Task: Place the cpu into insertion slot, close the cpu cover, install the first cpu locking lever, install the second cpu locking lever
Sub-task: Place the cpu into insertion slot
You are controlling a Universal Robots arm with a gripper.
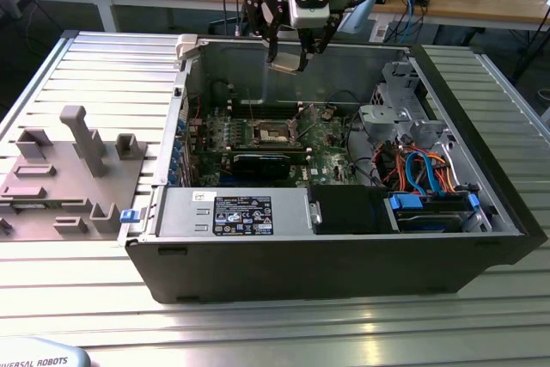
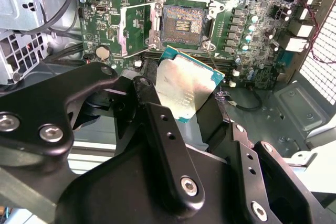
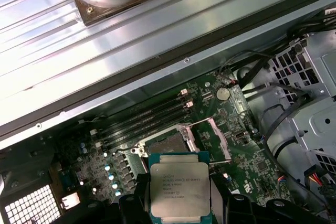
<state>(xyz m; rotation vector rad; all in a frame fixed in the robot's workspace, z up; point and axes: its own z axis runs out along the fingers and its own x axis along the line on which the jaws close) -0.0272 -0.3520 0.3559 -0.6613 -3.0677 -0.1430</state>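
Your gripper (image 1: 290, 56) was clenched on the cpu (image 1: 286, 64) and held it in the air above the open computer case (image 1: 344, 255), near the case's back wall. In both wrist views the cpu (image 2: 186, 85) (image 3: 180, 190) sat between the black fingers (image 2: 157, 114), tilted, with its dull metal top to the first wrist camera. It was apart from the insertion slot (image 1: 273, 131), which lay uncovered on the green motherboard (image 1: 331, 148). In the second wrist view the cpu cover (image 2: 137, 30) stood open just beside the slot (image 2: 181, 22). The case lay on its side on a ribbed aluminium table (image 1: 86, 58). On the exterior view's left, a grey fixture (image 1: 60, 169) with upright blocks rested on the same table. Behind the table you had wooden desks (image 1: 481, 6) with cables and small items on them.
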